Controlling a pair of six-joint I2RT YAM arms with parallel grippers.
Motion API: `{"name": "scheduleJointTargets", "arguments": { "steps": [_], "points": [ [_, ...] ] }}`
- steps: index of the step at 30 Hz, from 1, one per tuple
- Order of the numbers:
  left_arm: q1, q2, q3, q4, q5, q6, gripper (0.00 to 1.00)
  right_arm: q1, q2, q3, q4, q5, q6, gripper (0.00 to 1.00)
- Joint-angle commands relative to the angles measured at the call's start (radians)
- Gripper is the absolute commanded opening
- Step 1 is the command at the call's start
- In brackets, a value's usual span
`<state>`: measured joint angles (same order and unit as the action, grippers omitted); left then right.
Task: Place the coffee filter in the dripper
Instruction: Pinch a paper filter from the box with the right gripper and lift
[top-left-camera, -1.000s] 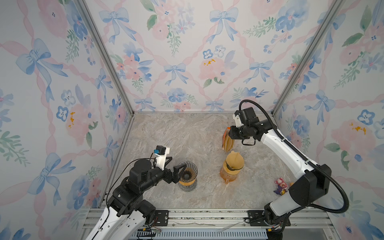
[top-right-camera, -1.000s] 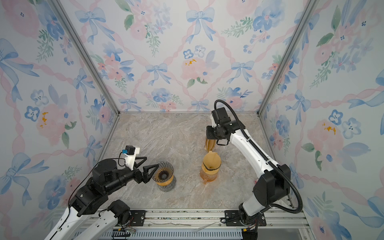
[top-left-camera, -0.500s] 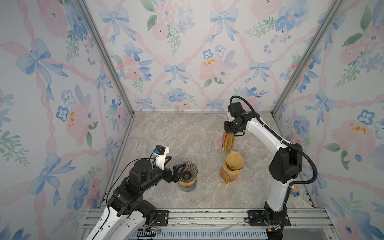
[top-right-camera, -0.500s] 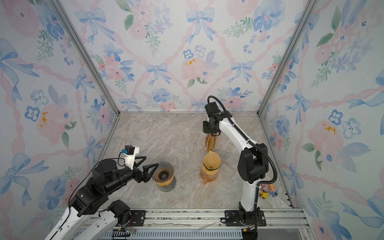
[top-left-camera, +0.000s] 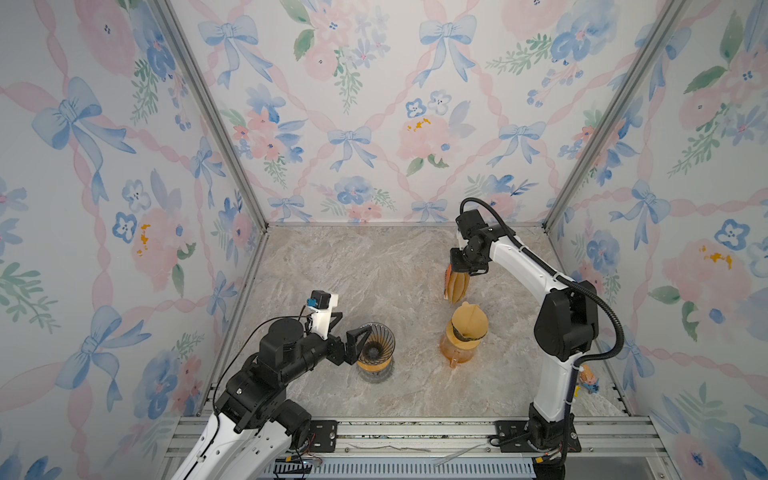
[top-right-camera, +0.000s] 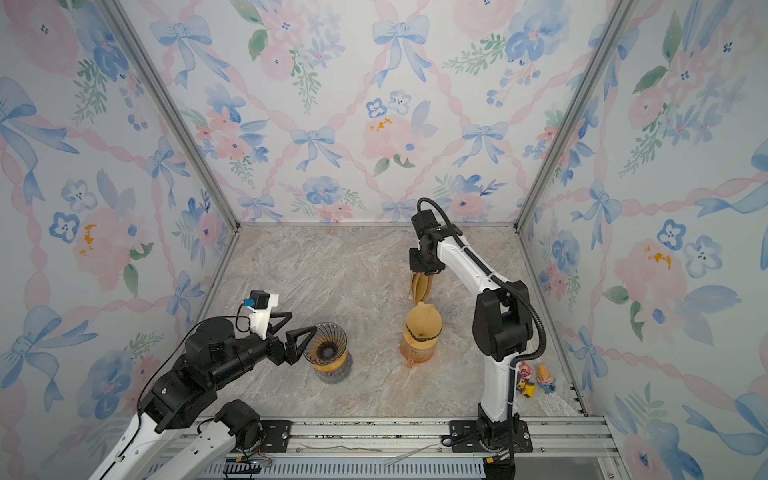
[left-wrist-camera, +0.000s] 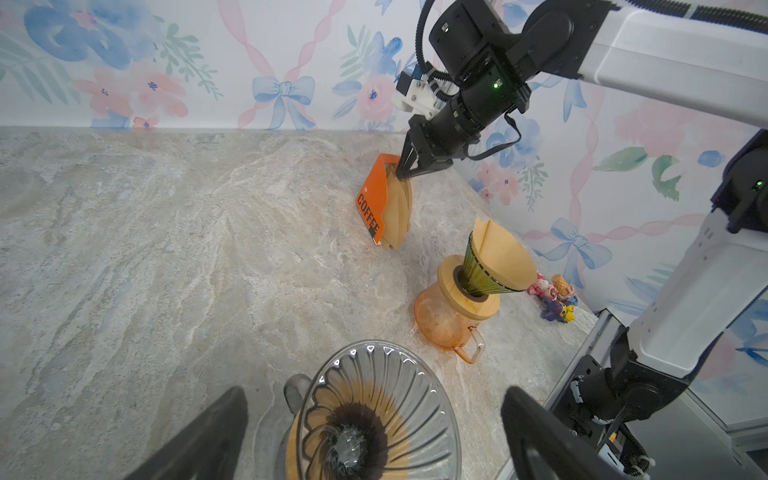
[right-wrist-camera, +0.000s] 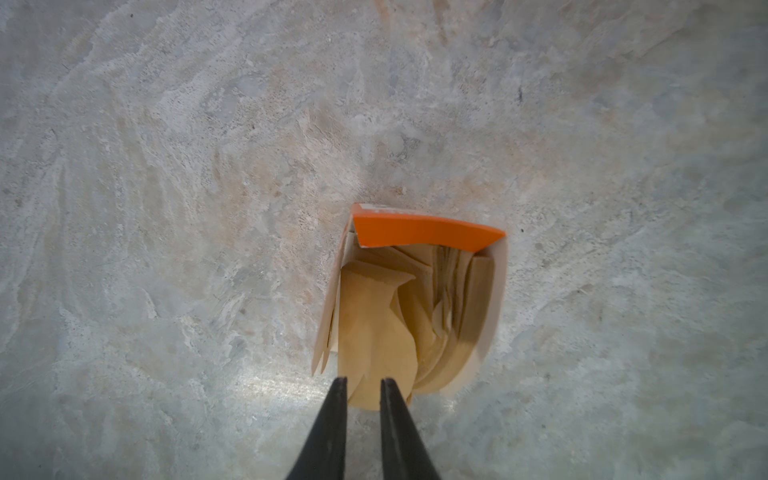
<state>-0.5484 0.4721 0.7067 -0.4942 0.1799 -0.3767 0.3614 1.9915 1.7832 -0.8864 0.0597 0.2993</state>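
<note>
Plainly, the right jaws are drawn almost together astride the upper edge of the front coffee filter, which stands on edge directly beneath them in an open orange box; whether they truly bite the paper I cannot tell. Only the right wrist view shows paper between the tips; in both top views the wrist hides it. The filter's long axis runs nearly upright, tilted with the box, so the lift probably wants to go straight up. The empty glass dripper sits well apart across the counter, in front of and below the left jaws, which are released wide, so the left arm is nearer it. A green dripper near the box already holds paper.
</note>
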Motion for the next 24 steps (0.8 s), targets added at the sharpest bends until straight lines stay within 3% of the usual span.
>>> {"name": "scheduleJointTargets", "arguments": {
  "steps": [1,18,24],
  "points": [
    [0.005,0.002,-0.011,0.02,-0.007,0.016,0.97,-0.007,0.034,-0.005,-0.002,-0.021,0.015,0.19],
    [0.005,0.001,-0.011,0.019,-0.019,0.017,0.97,-0.009,0.111,0.016,0.016,-0.035,0.031,0.21],
    [0.005,0.01,-0.012,0.02,-0.019,0.017,0.97,-0.008,0.117,0.004,0.027,-0.038,0.025,0.15]
  ]
}}
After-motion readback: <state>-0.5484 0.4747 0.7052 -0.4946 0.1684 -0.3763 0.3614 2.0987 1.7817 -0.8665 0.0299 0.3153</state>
